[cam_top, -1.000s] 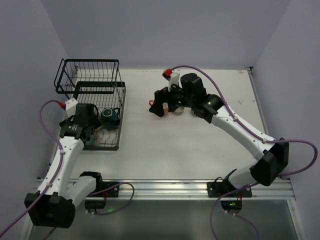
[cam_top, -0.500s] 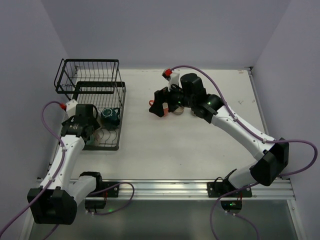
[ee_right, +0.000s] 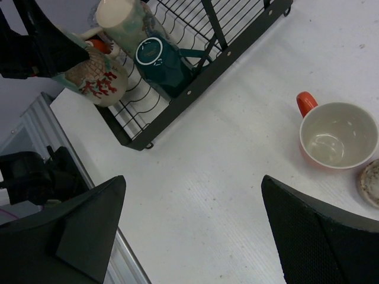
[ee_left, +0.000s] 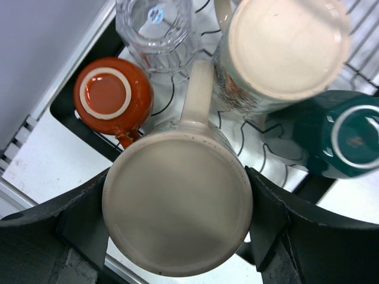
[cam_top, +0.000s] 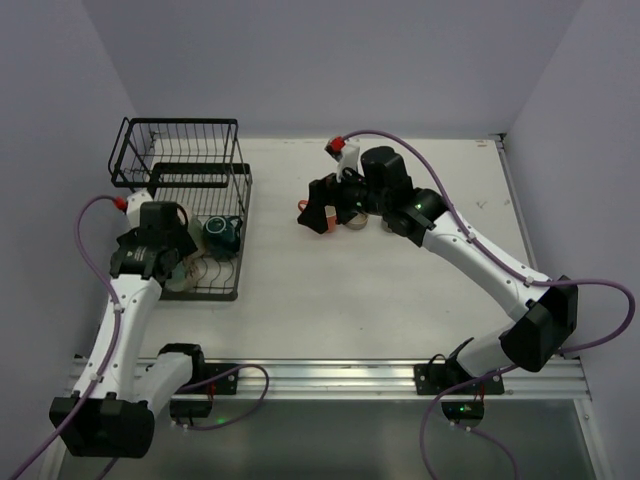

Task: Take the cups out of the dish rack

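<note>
My left gripper (ee_left: 177,207) is shut on an upside-down cream mug (ee_left: 177,236), one finger pressed to each side, handle pointing away. Below it in the black wire dish rack (cam_top: 180,165) stand an orange-red cup (ee_left: 109,97), a clear glass tumbler (ee_left: 155,29), a second cream mug (ee_left: 287,47) and a dark teal cup (ee_left: 343,139), all upside down. The right wrist view shows the held mug (ee_right: 95,77) with a red pattern, lifted over the rack's near end. My right gripper (ee_right: 192,219) hangs open over bare table, nothing between its fingers.
An orange-red cup (ee_right: 336,137) stands upright on the table by the right gripper, with a speckled cup rim (ee_right: 370,183) just beyond it. The rack's raised basket (cam_top: 175,150) is at the back left. A metal rail (cam_top: 330,375) runs along the table's near edge.
The left gripper has closed on the cream mug and risen slightly over the rack's near end. The right arm has not moved.
</note>
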Controlling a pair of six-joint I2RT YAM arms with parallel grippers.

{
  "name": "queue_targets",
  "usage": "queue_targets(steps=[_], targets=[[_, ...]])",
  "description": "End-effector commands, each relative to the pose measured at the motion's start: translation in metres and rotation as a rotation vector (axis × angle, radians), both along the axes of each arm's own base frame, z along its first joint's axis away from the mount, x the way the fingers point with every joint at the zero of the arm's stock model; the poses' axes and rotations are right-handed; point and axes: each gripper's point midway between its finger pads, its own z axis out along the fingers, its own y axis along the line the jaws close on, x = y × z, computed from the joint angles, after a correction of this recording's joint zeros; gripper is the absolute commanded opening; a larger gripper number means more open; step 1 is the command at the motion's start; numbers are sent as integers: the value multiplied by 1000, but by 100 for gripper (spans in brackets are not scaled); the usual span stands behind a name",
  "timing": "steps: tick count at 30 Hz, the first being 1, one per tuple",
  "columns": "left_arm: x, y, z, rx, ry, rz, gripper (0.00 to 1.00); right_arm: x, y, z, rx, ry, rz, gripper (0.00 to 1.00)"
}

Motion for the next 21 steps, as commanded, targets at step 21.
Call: queue_targets(steps=[21], targets=[[-7,-138,143,-481,-416,-630,11,-51,2,64,409,69,33,99]])
